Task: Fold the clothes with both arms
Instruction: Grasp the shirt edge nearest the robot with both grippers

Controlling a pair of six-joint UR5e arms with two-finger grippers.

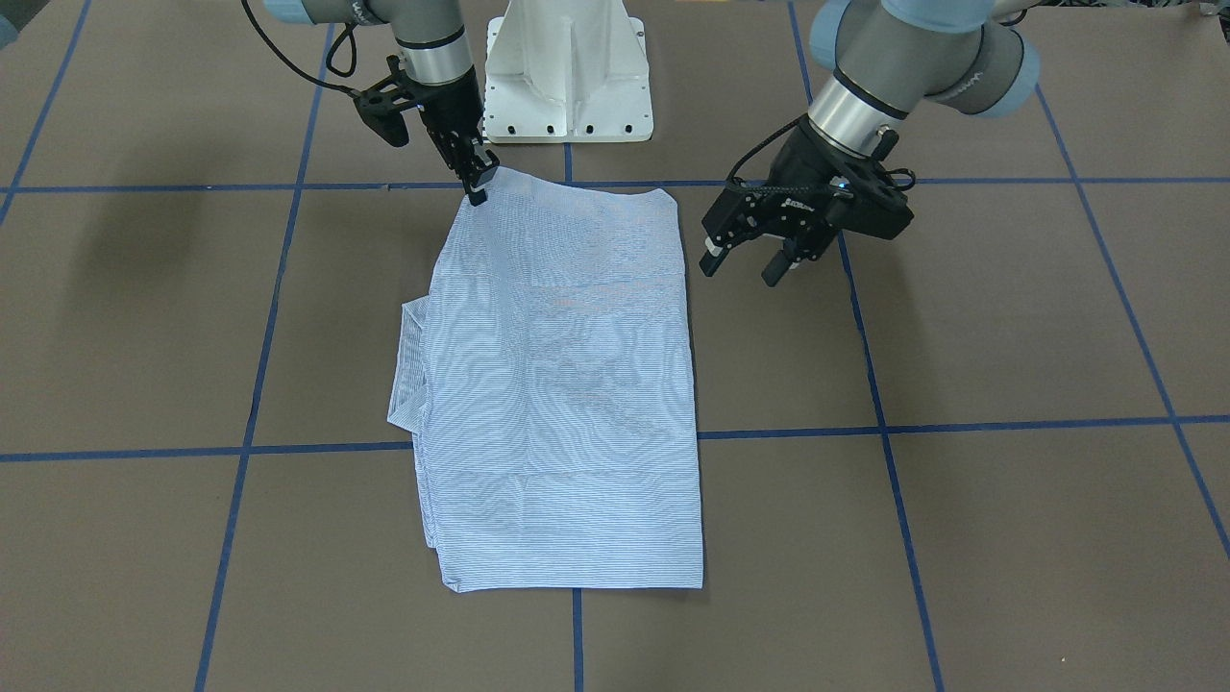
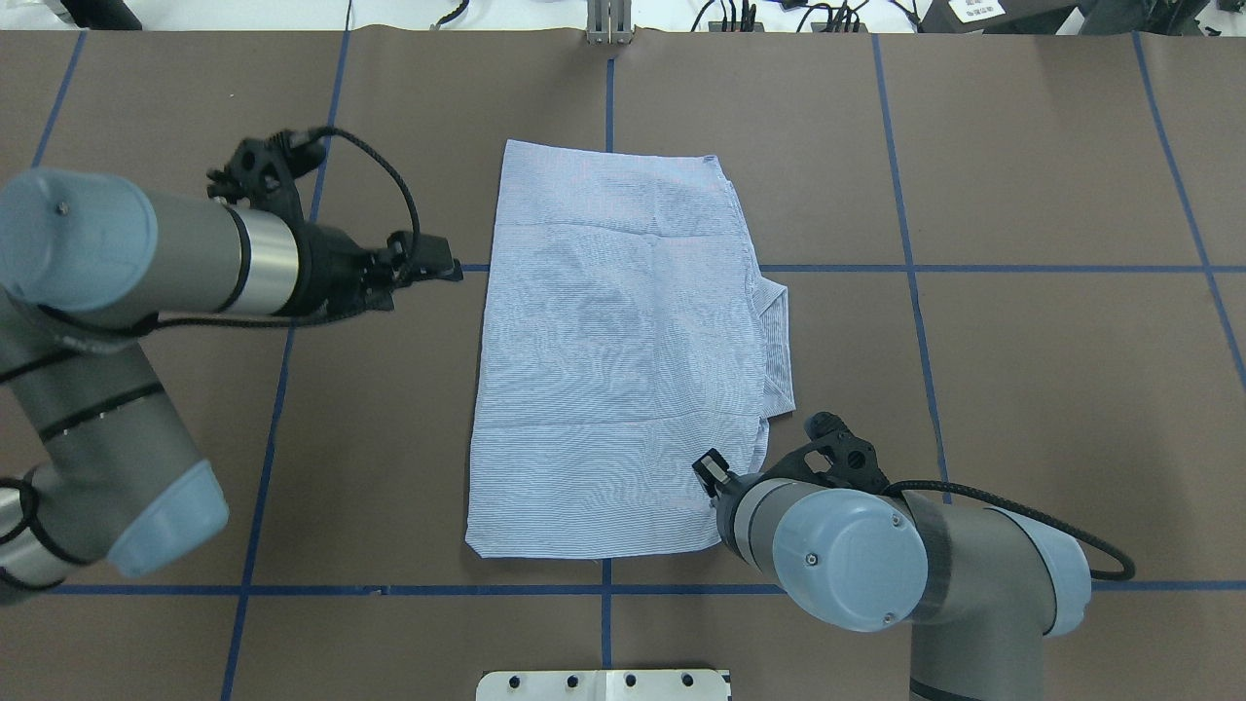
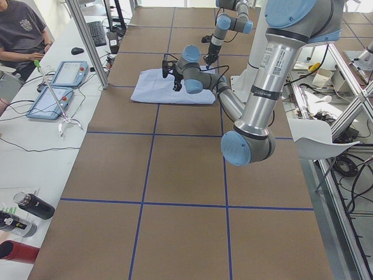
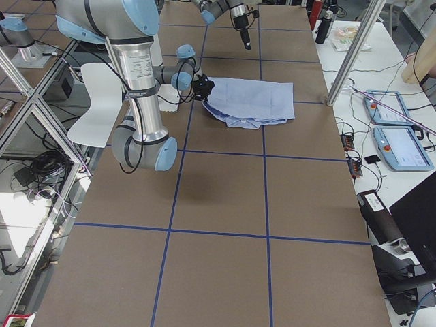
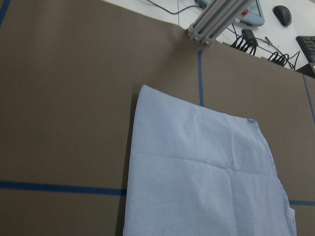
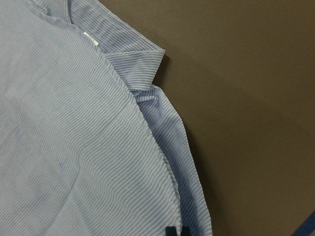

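The light blue striped shirt (image 1: 567,384) lies folded into a rectangle at the table's centre (image 2: 613,370), its collar (image 2: 774,331) poking out on my right side. My right gripper (image 1: 478,190) points down on the shirt's near right corner, shut on the fabric. In the right wrist view a dark fingertip (image 6: 171,230) sits at the cloth's edge, below the collar (image 6: 133,64). From overhead that gripper is visible beside its own wrist. My left gripper (image 1: 742,267) hovers open just off the shirt's left edge (image 2: 443,268), holding nothing. The left wrist view shows the shirt and the table around it.
The white pedestal base (image 1: 567,77) stands close behind the shirt. Blue tape lines (image 2: 905,268) cross the brown table. A person (image 3: 17,29) sits at a side bench with tablets (image 3: 58,87) and bottles (image 3: 32,204) off the far edge.
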